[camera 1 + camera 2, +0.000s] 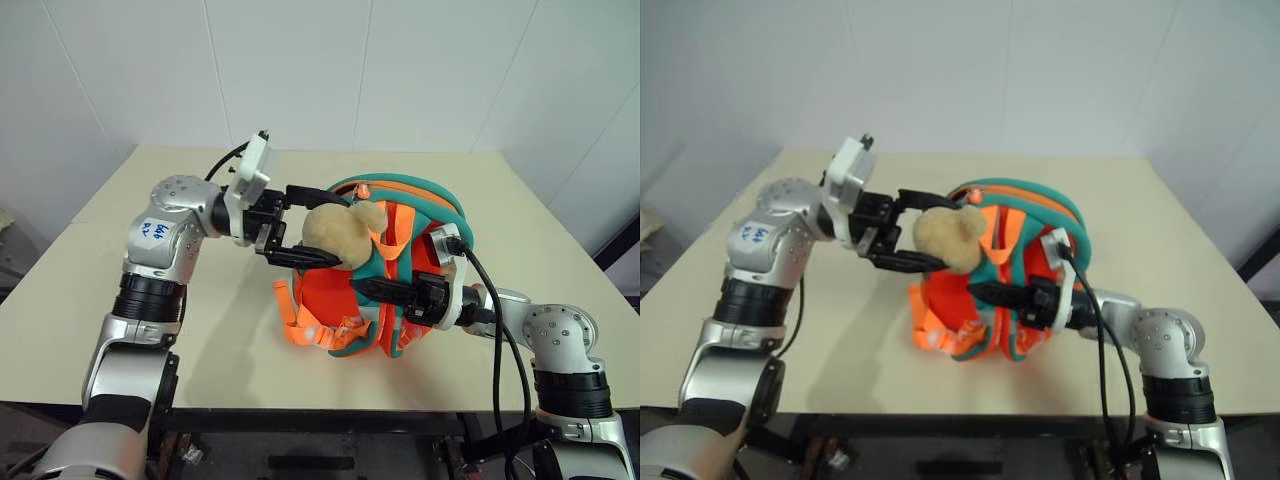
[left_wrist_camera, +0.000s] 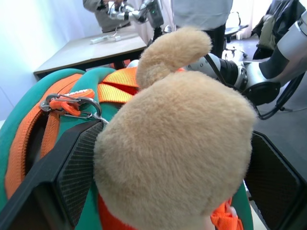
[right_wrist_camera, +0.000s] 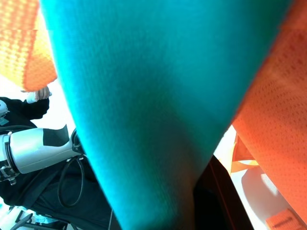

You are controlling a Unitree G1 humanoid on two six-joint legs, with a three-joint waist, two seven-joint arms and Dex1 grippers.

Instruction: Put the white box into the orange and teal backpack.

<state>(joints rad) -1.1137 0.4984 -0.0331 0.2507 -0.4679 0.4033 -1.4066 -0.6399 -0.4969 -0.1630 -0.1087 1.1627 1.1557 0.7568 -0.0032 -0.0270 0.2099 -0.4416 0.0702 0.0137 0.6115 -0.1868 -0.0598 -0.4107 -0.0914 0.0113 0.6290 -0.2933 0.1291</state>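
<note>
The orange and teal backpack (image 1: 395, 270) stands on the tabletop (image 1: 560, 220) between the 2 arms. The right hand (image 1: 365, 288) is clenched on a teal strap at its front, pinning it. The left hand (image 1: 305, 225) is spread wide, its 2 fingers straddling the tan plush toy (image 1: 340, 235) without pinching it. The white box cannot be made out anywhere; it may already sit inside, though that is a guess. To do this step well, the right hand should keep the bag steady while the left hand closes on the plush and holds it.
</note>
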